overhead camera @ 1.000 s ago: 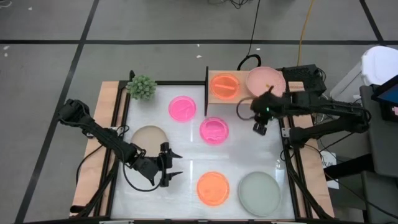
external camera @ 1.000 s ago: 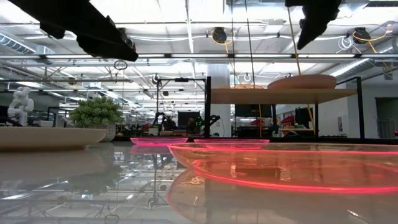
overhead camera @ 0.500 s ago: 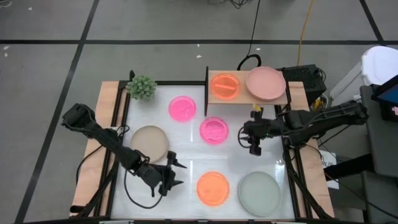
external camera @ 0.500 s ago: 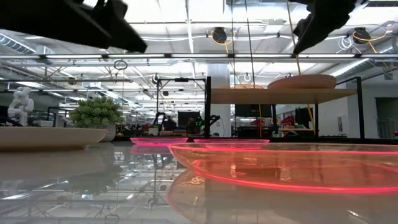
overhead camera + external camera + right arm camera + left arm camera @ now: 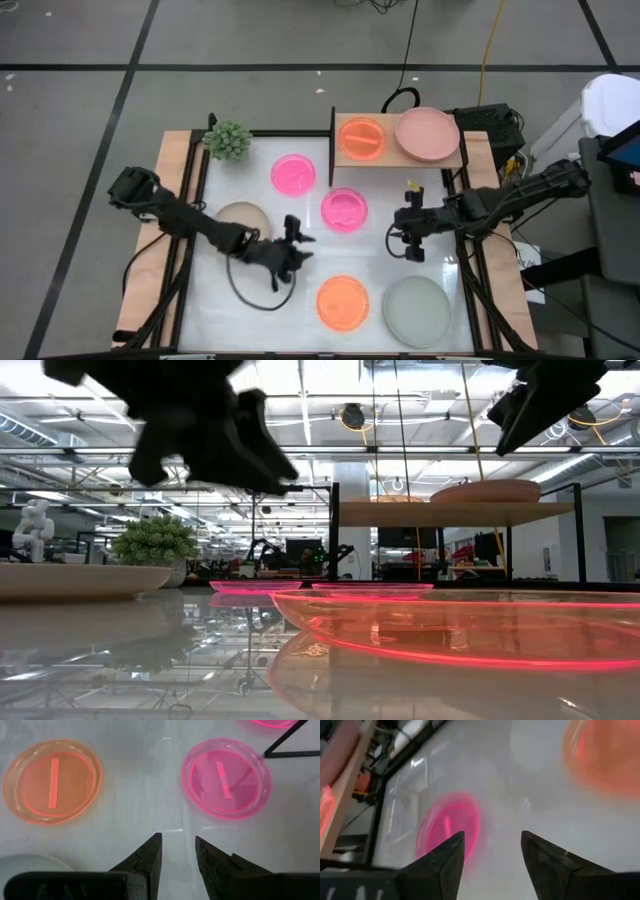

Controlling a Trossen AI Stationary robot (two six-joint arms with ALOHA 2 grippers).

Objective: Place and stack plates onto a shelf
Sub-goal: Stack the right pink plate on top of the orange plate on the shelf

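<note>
Running left to right at the far side, the shelf holds two plates; left tool spread, right tool slightly parted

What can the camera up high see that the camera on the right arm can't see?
Only the high view shows the shelf with an orange plate and a salmon-pink plate on it, the plant, the beige plate, and the left gripper hovering open above the table.

Only the right wrist view shows the right gripper up close, its fingers a little apart and holding nothing.

Both show the orange plate on the table, the near magenta plate and a bit of the grey-green plate.
</note>
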